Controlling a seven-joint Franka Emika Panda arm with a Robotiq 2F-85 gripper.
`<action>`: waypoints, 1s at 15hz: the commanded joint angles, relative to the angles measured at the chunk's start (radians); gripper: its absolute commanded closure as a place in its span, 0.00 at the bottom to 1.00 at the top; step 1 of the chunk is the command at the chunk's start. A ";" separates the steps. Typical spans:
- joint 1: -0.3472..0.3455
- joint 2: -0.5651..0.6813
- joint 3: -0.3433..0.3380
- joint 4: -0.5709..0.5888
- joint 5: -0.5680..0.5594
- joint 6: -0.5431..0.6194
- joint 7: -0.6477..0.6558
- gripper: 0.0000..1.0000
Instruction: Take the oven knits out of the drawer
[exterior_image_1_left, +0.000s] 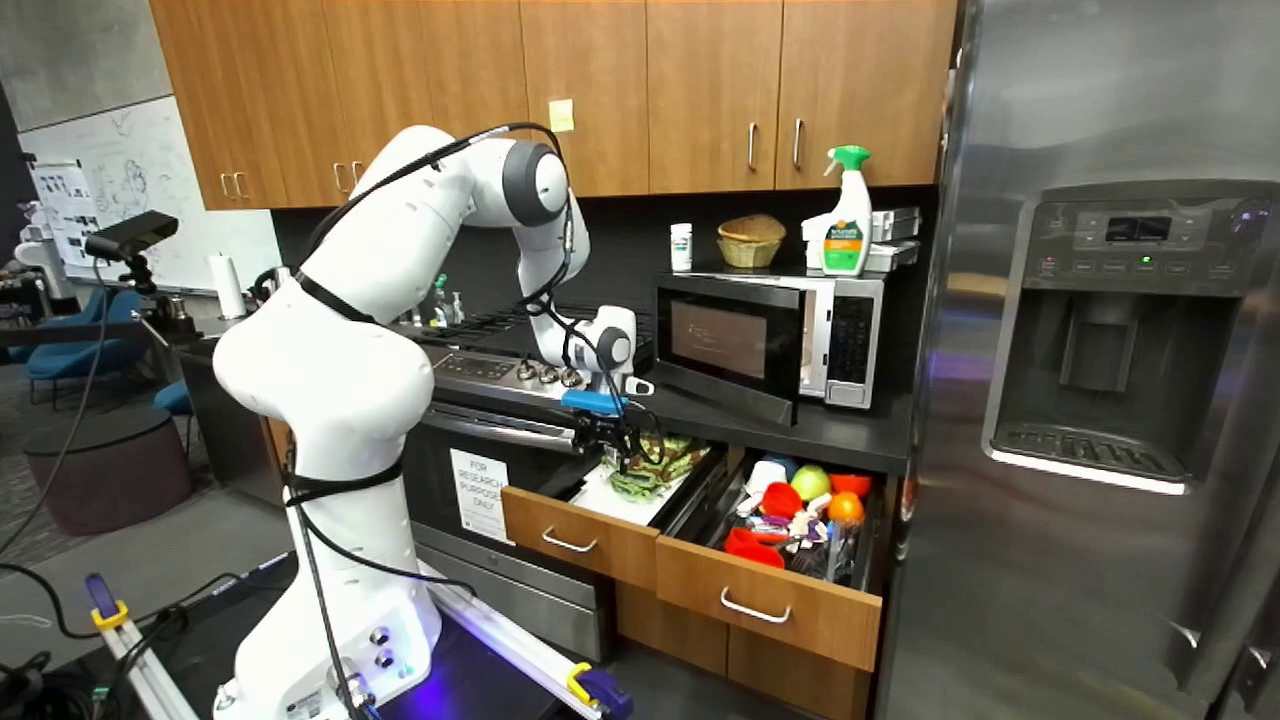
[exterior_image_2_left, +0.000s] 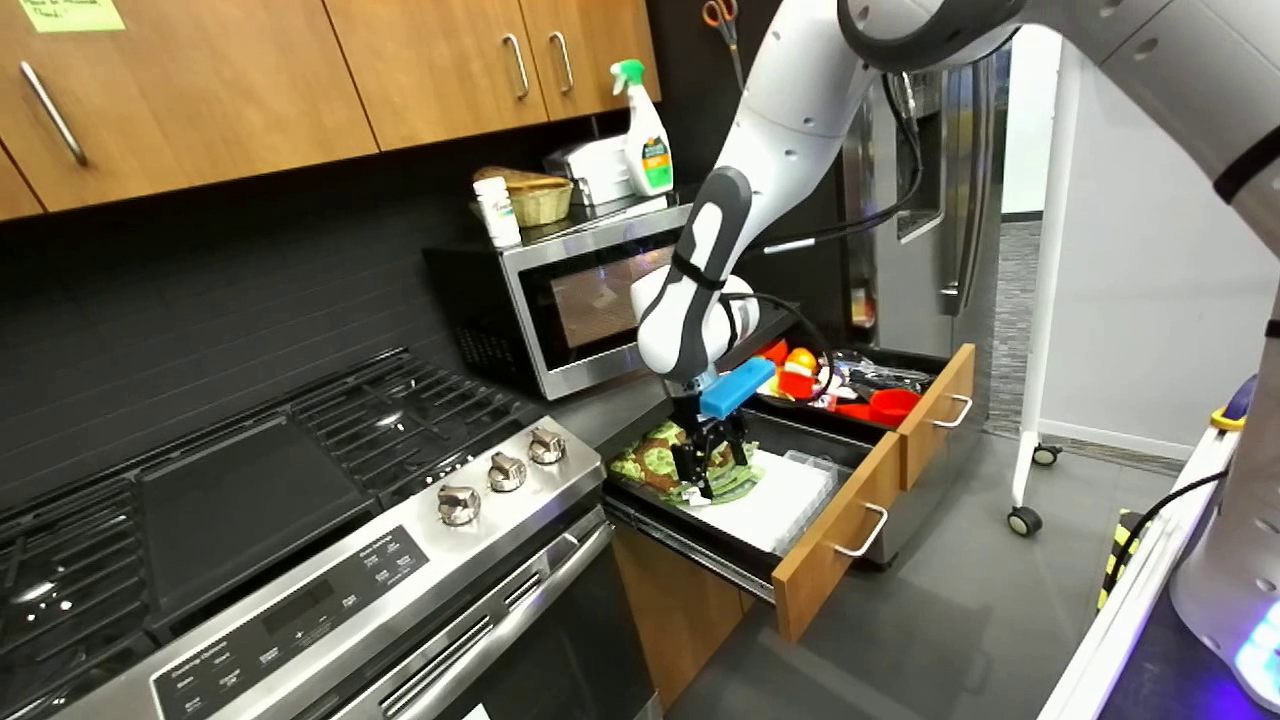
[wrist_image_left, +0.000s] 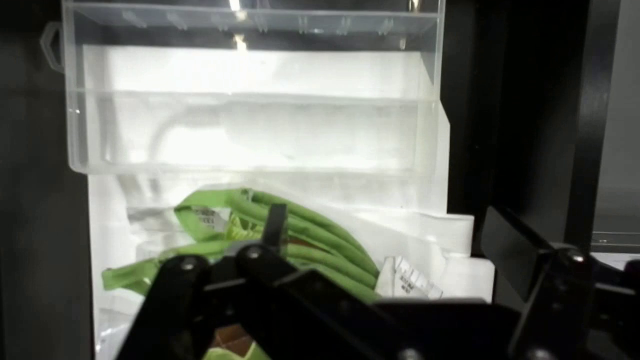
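The oven knits, green-edged with a brown, green and yellow pattern, lie in the open drawer (exterior_image_1_left: 585, 542). They show in both exterior views (exterior_image_1_left: 648, 482) (exterior_image_2_left: 652, 462) and in the wrist view (wrist_image_left: 330, 245). The drawer's wooden front also shows in an exterior view (exterior_image_2_left: 835, 550). My gripper (exterior_image_2_left: 716, 468) is low over the drawer, at the oven knits. In the wrist view my gripper (wrist_image_left: 395, 235) is open with wide-apart fingers. One finger is over the green edges and the other is beyond them near the dark drawer wall. The fingers hide part of the knits, and contact cannot be told.
White sheet and a clear plastic bin (wrist_image_left: 255, 95) lie in the same drawer. A neighbouring open drawer (exterior_image_1_left: 770, 600) holds red and orange items and utensils. A microwave (exterior_image_1_left: 845, 345) with its door ajar stands on the counter above. The stove (exterior_image_2_left: 290, 560) is beside the drawer.
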 joint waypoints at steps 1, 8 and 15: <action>0.056 0.080 -0.036 0.099 -0.044 0.045 0.063 0.00; 0.119 0.149 -0.102 0.196 -0.097 0.065 0.158 0.00; 0.129 0.172 -0.106 0.220 -0.094 0.052 0.192 0.31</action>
